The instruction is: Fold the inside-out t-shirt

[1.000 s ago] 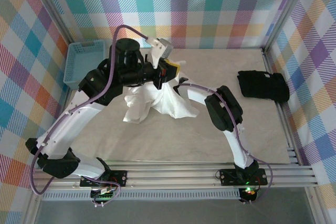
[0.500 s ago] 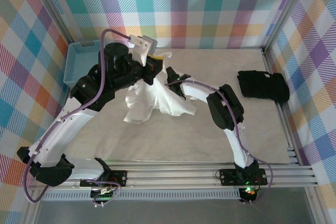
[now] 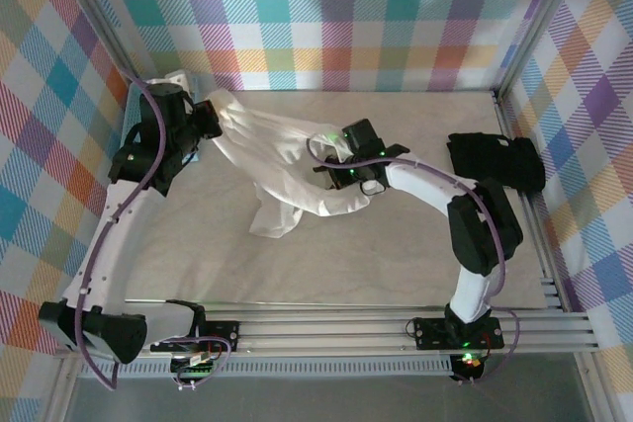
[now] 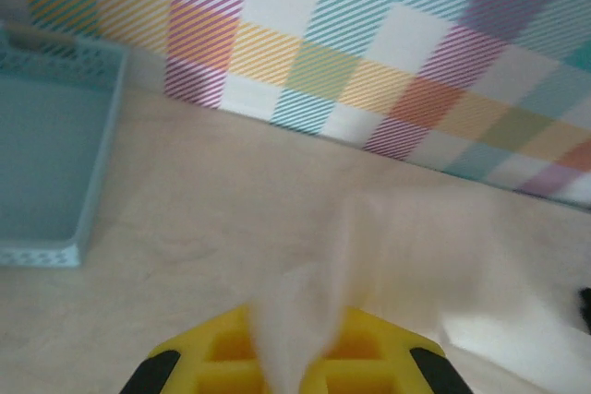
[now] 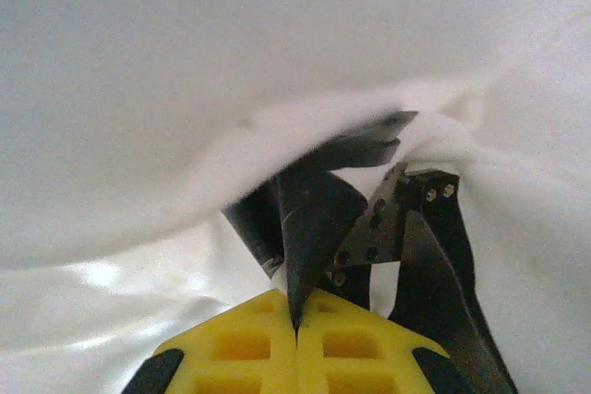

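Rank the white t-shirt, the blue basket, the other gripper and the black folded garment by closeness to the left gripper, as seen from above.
1. white t-shirt: pinched in the left gripper itself, at the far left.
2. blue basket: right beside it, in the far-left corner.
3. right gripper: mid-table, closed on the shirt.
4. black folded garment: by the right edge.

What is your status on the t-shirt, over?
Left gripper shut on t-shirt. Right gripper shut on t-shirt too, cloth spanning between. Black garment lies apart, far right.
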